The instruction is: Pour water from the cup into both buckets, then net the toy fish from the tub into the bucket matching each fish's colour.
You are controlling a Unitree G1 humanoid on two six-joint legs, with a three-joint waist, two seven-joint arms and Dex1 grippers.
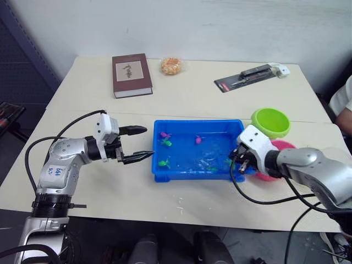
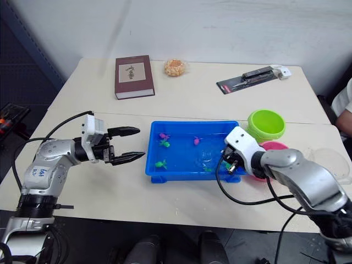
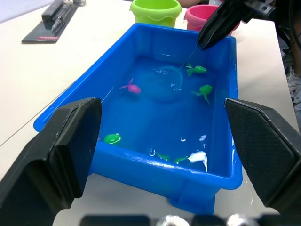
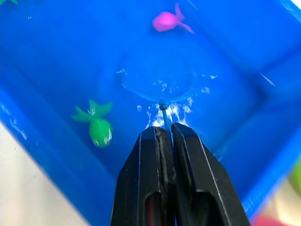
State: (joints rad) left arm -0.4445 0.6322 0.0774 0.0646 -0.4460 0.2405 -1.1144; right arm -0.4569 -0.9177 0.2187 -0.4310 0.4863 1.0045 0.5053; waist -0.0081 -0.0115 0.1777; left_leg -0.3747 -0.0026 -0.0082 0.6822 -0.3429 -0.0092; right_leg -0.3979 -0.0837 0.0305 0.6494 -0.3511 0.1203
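Meanwhile, the right gripper (image 4: 164, 134) clenches the thin handle of the net (image 4: 157, 87), whose round hoop lies submerged in the water of the blue tub (image 1: 159, 175), near the tub's three o'clock end. A pink fish (image 4: 167, 21) floats just beyond the hoop, and a green fish (image 4: 99, 129) drifts beside it; further pink and green fish (image 1: 164, 163) sit toward the tub's nine o'clock end. The left gripper (image 1: 137, 144) hovers over the table (image 1: 110, 187) at the tub's nine o'clock side, its two black fingers spread wide and holding nothing. The lime green bucket (image 1: 270, 122) stands at the tub's two o'clock corner, with the pink bucket (image 1: 283, 146) just beside it at three o'clock, partly hidden by the right arm. The clear cup (image 2: 333, 162) rests at the far three o'clock edge of the table. At twelve o'clock, well apart from the tub, lie a maroon book (image 1: 131, 74), a wrapped snack (image 1: 171, 66) and a carded tool pack (image 1: 245, 77).
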